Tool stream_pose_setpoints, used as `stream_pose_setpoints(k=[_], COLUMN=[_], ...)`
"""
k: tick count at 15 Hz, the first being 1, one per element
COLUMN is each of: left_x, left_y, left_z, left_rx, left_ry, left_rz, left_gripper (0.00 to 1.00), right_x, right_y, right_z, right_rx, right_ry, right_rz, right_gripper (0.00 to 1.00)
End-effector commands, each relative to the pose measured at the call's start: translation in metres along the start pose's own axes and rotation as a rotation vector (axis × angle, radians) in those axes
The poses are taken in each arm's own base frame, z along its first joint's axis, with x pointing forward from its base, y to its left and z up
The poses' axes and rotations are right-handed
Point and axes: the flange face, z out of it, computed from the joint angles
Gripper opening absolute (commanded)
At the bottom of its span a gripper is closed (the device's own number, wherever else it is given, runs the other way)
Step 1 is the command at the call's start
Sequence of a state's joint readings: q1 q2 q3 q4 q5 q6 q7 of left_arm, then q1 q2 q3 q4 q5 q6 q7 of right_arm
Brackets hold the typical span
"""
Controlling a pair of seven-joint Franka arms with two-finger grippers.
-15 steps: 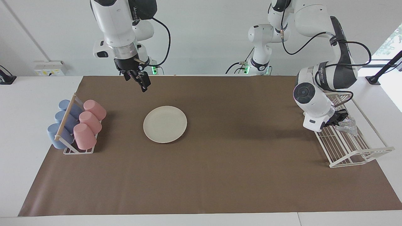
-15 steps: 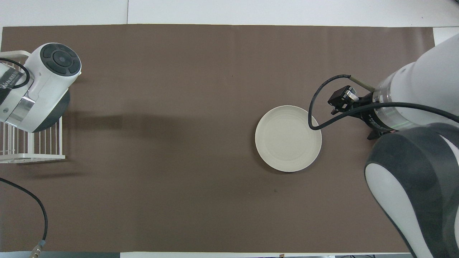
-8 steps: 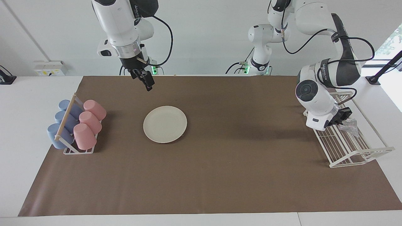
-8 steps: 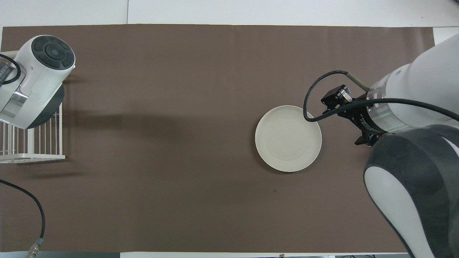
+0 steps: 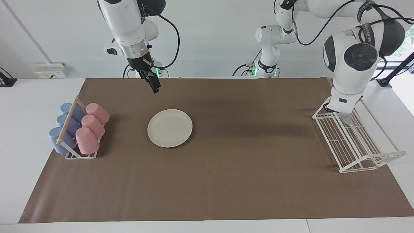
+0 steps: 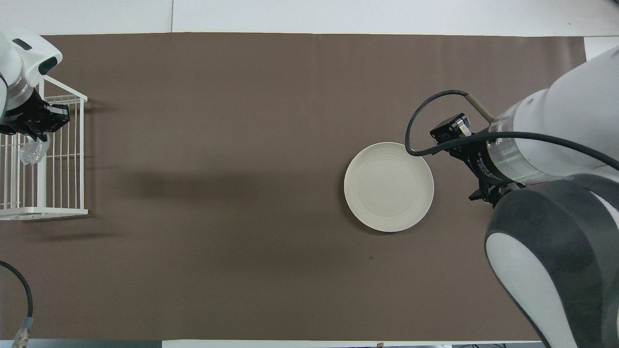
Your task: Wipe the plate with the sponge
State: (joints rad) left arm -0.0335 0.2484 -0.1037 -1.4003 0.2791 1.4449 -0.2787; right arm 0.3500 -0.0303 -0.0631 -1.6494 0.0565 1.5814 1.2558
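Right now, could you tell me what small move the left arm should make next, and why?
Probably carry the sponge across toward the plate. The left pincer is shut on it over the wire rack, and the plate lies toward the right arm's end. The right pincer waits open, raised near the plate.

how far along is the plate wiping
Early. Done: the left tool is shut on the sponge, which hangs over the white wire rack. In hand: carrying it toward the plate. Left: all the wiping; nothing touches the plate. The right tool waits open above the mat near the plate.
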Motion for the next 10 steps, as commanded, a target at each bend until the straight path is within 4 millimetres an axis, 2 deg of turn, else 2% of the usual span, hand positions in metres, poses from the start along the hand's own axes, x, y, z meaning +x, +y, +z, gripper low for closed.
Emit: stream_pose_setpoints(k=[1,3,6,8,10], left_x=[-0.019,-0.024,-0.035,-0.046,-0.06], left_y=[-0.016,-0.021,-0.003,-0.004,0.007], left_z=[-0.026,-0.031,-0.029,-0.017,-0.005], left_rx=[-0.281,-0.47,-0.653,-0.823,-0.966], left_ry=[-0.062,-0.112,-0.193,-0.245,-0.274], left_rz=[-0.026,-0.051,-0.07,-0.105,-0.132], left_gripper=[0.0,0.0,0.0,0.0,0.0], right_x=[-0.022,-0.041,-0.055,-0.054,-0.05], right_y=[-0.001,-0.008,-0.01,-0.01,-0.011], right_z=[-0.003,-0.004,-0.002,-0.003,-0.003], right_rx=[0.024,0.044,0.039,0.045,0.052], right_ry=[-0.002,0.002,0.006,0.007,0.007], right_rz=[0.128,0.185,0.182,0.185,0.196], right_gripper=[1.0,1.0,1.0,1.0,1.0])
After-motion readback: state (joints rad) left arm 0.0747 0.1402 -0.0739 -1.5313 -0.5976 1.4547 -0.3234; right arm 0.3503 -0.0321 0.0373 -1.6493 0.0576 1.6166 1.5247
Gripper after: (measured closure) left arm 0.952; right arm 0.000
